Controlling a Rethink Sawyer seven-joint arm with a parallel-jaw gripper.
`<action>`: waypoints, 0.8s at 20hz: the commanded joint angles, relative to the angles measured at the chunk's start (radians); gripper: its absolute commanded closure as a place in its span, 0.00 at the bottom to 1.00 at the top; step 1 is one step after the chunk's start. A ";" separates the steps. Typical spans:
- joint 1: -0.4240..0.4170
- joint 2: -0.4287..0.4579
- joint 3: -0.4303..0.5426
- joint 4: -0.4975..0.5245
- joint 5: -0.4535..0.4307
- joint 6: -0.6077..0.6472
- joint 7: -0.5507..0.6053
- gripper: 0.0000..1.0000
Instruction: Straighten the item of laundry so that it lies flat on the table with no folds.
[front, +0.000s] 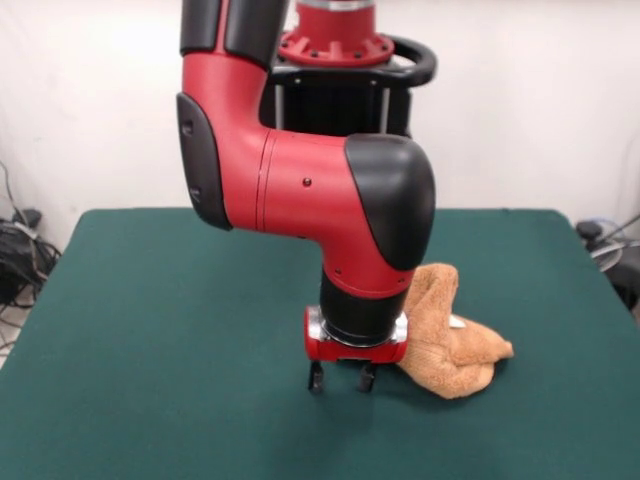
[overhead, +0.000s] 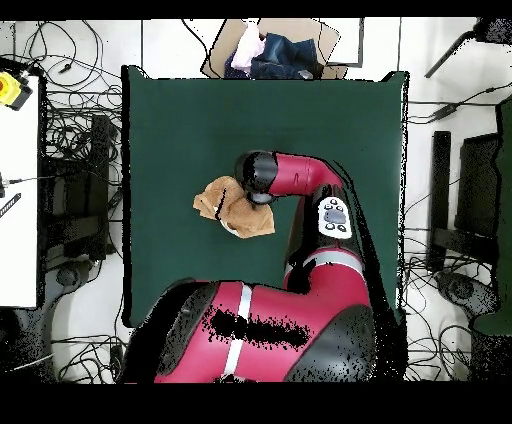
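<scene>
Premises: robotics laboratory. Evidence: a red and black robot arm (front: 310, 190) on a pedestal at a green felt tabletop (front: 150, 330), plain white wall behind, tangled cables (overhead: 70, 130) across the floor, a cardboard box of clothes (overhead: 272, 50) beyond the tabletop.

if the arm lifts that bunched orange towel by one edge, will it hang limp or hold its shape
The towel would probably hang limp: it already slumps in soft folds on the table. Its terry pile looks grippy, so it should not slip easily. Pushed across the felt-like top, it would likely bunch rather than slide. The gripper sits beside it.
</scene>
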 joint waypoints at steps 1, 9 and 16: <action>-0.050 0.158 0.055 -0.034 -0.014 -0.126 0.110 0.00; -0.050 0.155 0.055 -0.028 -0.014 -0.132 0.110 0.00; -0.051 0.153 0.057 -0.022 -0.015 -0.145 0.113 0.00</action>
